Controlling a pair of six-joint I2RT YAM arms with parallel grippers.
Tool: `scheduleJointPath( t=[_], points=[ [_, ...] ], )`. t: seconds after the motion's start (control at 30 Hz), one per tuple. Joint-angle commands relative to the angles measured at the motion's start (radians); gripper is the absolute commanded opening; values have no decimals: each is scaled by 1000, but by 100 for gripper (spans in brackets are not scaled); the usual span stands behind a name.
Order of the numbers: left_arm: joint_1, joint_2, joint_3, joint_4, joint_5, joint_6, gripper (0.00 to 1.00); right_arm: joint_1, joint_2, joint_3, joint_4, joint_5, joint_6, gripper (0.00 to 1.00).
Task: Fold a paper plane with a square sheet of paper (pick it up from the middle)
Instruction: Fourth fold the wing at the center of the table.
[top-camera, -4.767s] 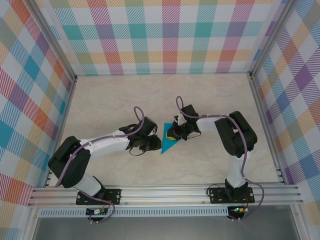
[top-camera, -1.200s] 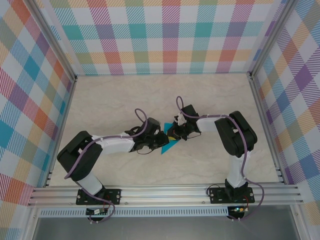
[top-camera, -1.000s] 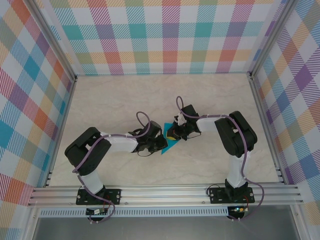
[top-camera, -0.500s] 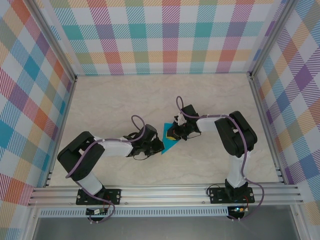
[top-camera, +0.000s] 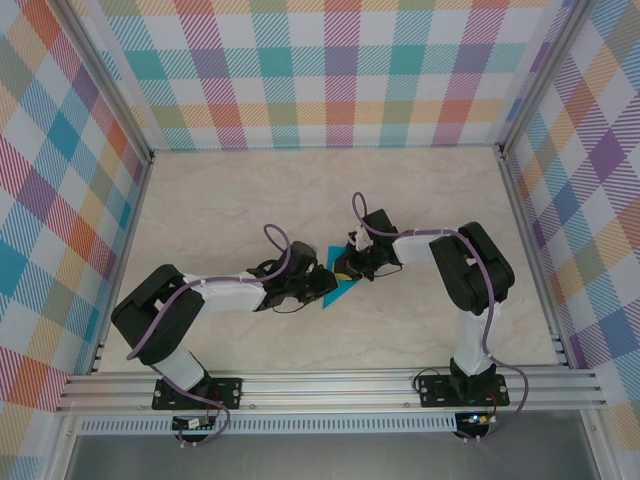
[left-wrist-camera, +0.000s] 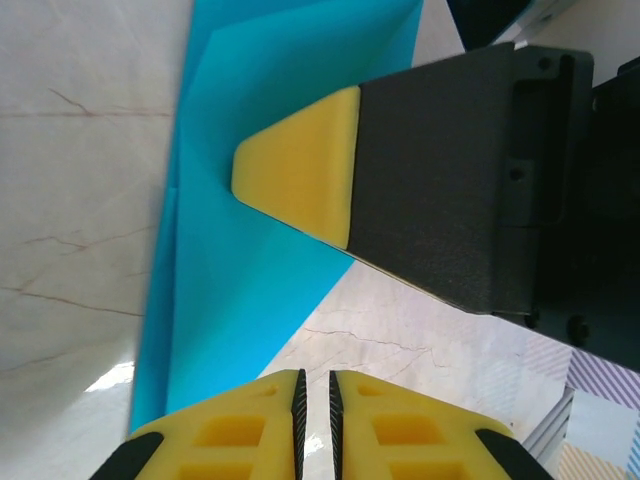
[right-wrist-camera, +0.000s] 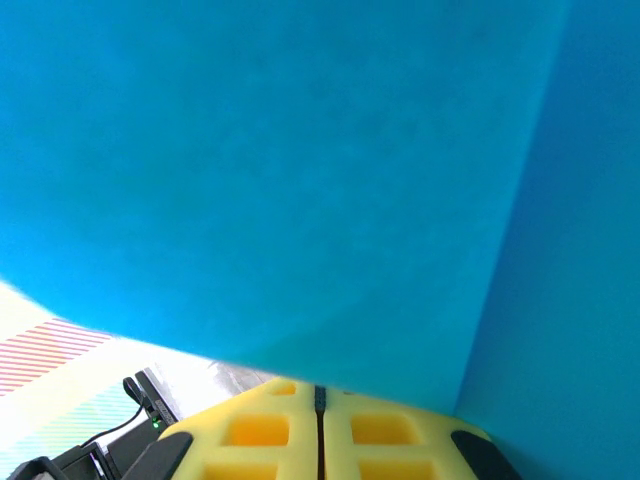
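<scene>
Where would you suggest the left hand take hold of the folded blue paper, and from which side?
Probably its free slanted edge facing the left hand, approached low from that arm's side. The paper lies flat on the table, so only an edge offers a pinch, and the shut right hand sits on its inner area, blocking it.

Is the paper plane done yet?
Not yet. The paper is already folded into a pointed, layered shape. Right now the right hand rests its tip on it while the left hand hovers partly open by its edge. No wings show yet, so more folds remain.
</scene>
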Motion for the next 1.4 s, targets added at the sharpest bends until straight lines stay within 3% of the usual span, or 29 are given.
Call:
scheduleJointPath(
  t=[0.0, 0.1, 0.43, 0.8, 1.1, 1.37],
  points=[
    [-19, 48, -24, 30, 34, -43, 16, -5, 82, -38, -88, 133, 0, 7],
    [-19, 85, -31, -33, 26, -68, 16, -5, 83, -37, -88, 132, 0, 7],
    [-19, 52, -185, 24, -31, -174, 17, -5, 89, -40, -89, 133, -2, 7],
    [-21, -25, -222, -22, -36, -158, 18, -5, 93, -37, -88, 130, -2, 7],
    [-20, -127, -127, -88, -82, -91, 19, -5, 90, -41, -73, 129, 13, 7],
    [-20, -44, -12, -43, -87, -75, 18, -4, 90, -51, -60, 127, 21, 7]
  ],
)
